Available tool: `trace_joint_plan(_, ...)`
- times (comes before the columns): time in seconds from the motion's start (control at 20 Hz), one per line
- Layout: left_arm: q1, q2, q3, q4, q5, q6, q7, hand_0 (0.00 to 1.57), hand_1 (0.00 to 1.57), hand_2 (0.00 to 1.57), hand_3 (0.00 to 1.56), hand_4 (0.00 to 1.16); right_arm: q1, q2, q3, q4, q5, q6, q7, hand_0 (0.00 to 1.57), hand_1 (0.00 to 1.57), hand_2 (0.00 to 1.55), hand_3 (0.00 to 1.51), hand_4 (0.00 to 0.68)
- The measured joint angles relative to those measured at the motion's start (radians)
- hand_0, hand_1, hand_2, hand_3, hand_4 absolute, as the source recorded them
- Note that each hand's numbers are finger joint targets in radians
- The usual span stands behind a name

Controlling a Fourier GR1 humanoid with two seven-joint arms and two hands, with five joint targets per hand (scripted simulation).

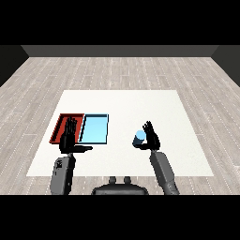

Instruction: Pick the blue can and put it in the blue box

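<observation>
While the small light-blue cylindrical can point(139, 138) stood upright on the white table point(140, 105), the right hand point(151, 138) sat just beside it, fingers straight; left hand point(68, 139), fingers straight, overlapped the red tray point(59, 125) beside the light blue tray point(95, 129).

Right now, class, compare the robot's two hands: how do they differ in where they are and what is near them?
The left hand hangs over the red tray, its thumb sticking out toward the light blue tray; the right hand is above bare white table. The right hand is right beside the blue can, its fingers not curled round it; the left hand has no can near it. Both are black, open, fingers straight.
</observation>
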Motion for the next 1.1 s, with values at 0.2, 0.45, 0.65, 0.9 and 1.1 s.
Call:
trace_joint_plan(0.2,0.032,-0.002,-0.004,-0.037,0.008,-0.006,0.002,0.00,0.00,0.00,0.00,0.00,-0.008,-0.003,0.001,0.013,-0.010,0.004,0.009,0.00,0.00,0.00,0.00,0.000)
trace_joint_plan(0.45,0.007,0.005,0.007,-0.040,0.019,0.002,0.033,0.00,0.00,0.00,0.00,0.00,-0.068,-0.003,0.005,0.083,-0.027,-0.013,0.011,0.00,0.00,0.00,0.00,0.000)
trace_joint_plan(0.65,0.000,0.015,0.020,-0.040,0.037,-0.009,0.038,0.00,0.00,0.00,0.00,0.00,-0.080,0.001,0.030,0.124,-0.023,-0.021,-0.012,0.00,0.00,0.00,0.00,0.000)
trace_joint_plan(0.9,0.009,0.015,0.019,-0.019,0.029,-0.017,0.014,0.00,0.00,0.00,0.00,0.00,-0.118,0.002,0.047,0.181,-0.037,-0.038,-0.028,0.00,0.00,0.00,0.00,0.000)
trace_joint_plan(1.1,0.016,0.011,0.015,-0.011,0.021,-0.014,0.000,0.00,0.00,0.00,0.00,0.00,-0.139,0.004,0.047,0.218,-0.014,-0.152,-0.044,1.54,1.54,1.51,1.48,0.642)
